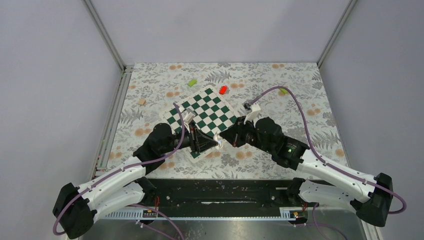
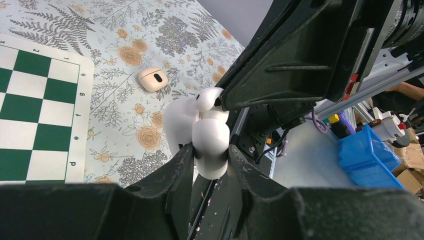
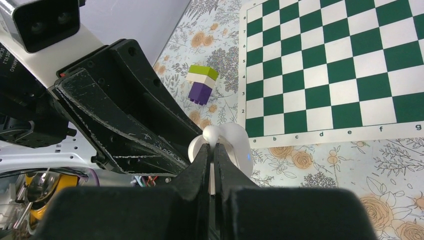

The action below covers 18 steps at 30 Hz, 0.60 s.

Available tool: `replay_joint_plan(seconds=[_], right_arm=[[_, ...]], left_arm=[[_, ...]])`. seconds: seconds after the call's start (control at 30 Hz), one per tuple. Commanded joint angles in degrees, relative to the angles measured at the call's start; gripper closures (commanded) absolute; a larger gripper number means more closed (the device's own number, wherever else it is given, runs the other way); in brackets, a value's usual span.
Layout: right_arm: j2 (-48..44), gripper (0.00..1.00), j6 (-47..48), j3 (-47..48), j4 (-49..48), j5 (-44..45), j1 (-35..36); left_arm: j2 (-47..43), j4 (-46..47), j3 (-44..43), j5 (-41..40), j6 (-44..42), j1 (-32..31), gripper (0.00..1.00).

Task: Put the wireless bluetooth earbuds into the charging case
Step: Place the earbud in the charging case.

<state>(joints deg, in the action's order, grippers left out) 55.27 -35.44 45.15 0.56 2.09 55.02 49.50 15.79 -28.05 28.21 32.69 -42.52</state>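
Observation:
My left gripper is shut on a white rounded charging case and holds it above the cloth with its lid open. A blue light shows on the case in the right wrist view. My right gripper is shut on the stem of a white earbud, whose head sits at the case's open top. In the top view both grippers meet at the chessboard's near right edge, left and right. A small beige rounded piece with a dark hollow lies on the cloth beyond.
A green-and-white chessboard lies on the floral cloth. A purple, white and green block stack stands by its edge. A red block, two green blocks and a tan block lie farther back.

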Motion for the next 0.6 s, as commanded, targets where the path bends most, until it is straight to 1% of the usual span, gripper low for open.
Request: replay_joint_plan(seconds=[0.0,0.2,0.57], right_arm=[[-1.9,1.0,0.3,1.0,-0.9,1.2,0.8],[-5.1,1.0,-0.7,-0.8,-1.3,1.0,0.9],[-1.6,1.0,-0.7,-1.1,-0.9,0.5,1.5]], left_arm=[[0.0,1.8,-3.2,-0.2,0.1,-0.2,1.0],[0.6,1.1,-3.7,-0.5,0.2,-0.2,1.0],[1.1,0.6,-4.5,-0.5,0.5,-0.1,1.0]])
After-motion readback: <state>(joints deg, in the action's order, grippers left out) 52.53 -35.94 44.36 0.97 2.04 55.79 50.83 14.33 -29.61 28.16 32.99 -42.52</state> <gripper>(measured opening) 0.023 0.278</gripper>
